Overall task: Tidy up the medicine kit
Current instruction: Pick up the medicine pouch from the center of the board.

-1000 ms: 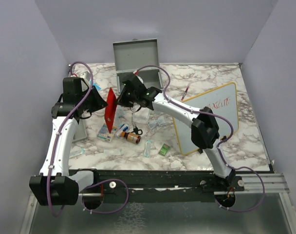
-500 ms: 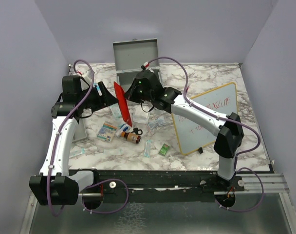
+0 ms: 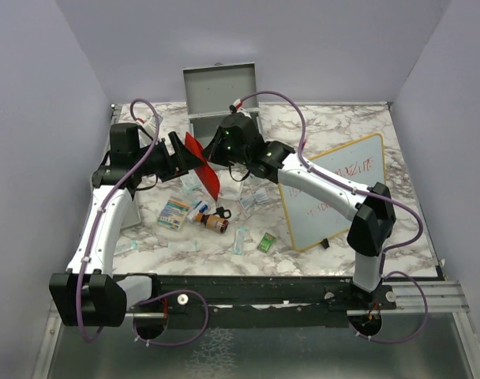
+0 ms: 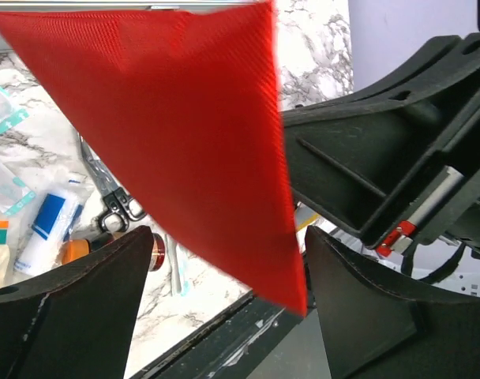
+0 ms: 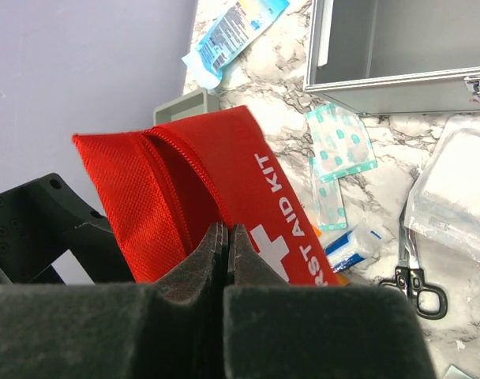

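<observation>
Marble table (image 3: 398, 229) bearing wood-framed whiteboard (image 3: 335, 189), amber bottle (image 3: 216, 224), scissors (image 4: 114, 209), green sachet (image 3: 266, 242), printed carton (image 3: 174, 213); red first-aid pouch (image 3: 204, 162) aloft.

The pouch (image 3: 202, 162) hangs over the table (image 3: 343, 122), before the kit (image 3: 222, 88); the whiteboard (image 3: 323, 221) lies right, the bottle (image 3: 216, 224) in front.

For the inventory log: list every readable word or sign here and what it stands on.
"ST AID KIT" with a white cross: red pouch, start hidden behind the right gripper.
Red writing on the whiteboard: too blurred to read.
Print on the small box: too small.
</observation>
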Action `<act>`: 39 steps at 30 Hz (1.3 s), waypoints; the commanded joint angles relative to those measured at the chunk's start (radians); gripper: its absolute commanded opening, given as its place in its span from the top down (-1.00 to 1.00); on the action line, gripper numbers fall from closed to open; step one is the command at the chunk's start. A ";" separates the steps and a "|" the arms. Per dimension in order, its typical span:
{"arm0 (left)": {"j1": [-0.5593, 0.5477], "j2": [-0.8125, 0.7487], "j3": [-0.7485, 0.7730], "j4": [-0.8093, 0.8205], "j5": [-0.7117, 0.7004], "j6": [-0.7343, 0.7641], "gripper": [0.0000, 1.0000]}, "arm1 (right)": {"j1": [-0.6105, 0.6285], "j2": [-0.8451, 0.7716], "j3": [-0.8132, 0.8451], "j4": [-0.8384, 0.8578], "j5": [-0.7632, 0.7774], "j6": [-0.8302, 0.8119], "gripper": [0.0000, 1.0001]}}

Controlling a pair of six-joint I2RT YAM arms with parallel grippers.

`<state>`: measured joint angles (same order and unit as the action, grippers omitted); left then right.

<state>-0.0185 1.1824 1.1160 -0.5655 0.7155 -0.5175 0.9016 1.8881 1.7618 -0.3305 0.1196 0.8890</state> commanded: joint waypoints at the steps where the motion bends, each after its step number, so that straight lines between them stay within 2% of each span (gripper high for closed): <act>1: -0.011 -0.017 -0.014 0.052 0.036 -0.038 -0.61 | 0.003 0.031 0.030 0.002 0.029 0.002 0.99; 10: -0.015 -0.024 -0.028 0.053 -0.062 -0.044 -0.66 | 0.003 0.018 0.025 0.006 0.022 0.011 0.99; 27: -0.056 0.035 -0.027 0.053 -0.214 0.017 0.03 | 0.003 0.005 0.005 0.022 0.015 0.011 0.99; 33: -0.066 0.061 -0.036 0.049 -0.261 0.043 0.21 | 0.003 0.016 -0.002 0.030 -0.018 0.005 0.99; 35: -0.067 0.068 -0.038 0.045 -0.268 0.049 0.34 | 0.003 0.019 -0.004 0.031 -0.027 -0.004 0.99; 39: -0.069 0.060 -0.035 0.025 -0.323 0.067 0.84 | 0.003 0.019 -0.005 0.007 -0.023 -0.044 0.99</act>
<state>-0.0811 1.2476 1.0958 -0.5224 0.4763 -0.4854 0.9016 1.9110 1.7649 -0.3294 0.1093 0.8871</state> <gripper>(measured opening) 0.164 0.018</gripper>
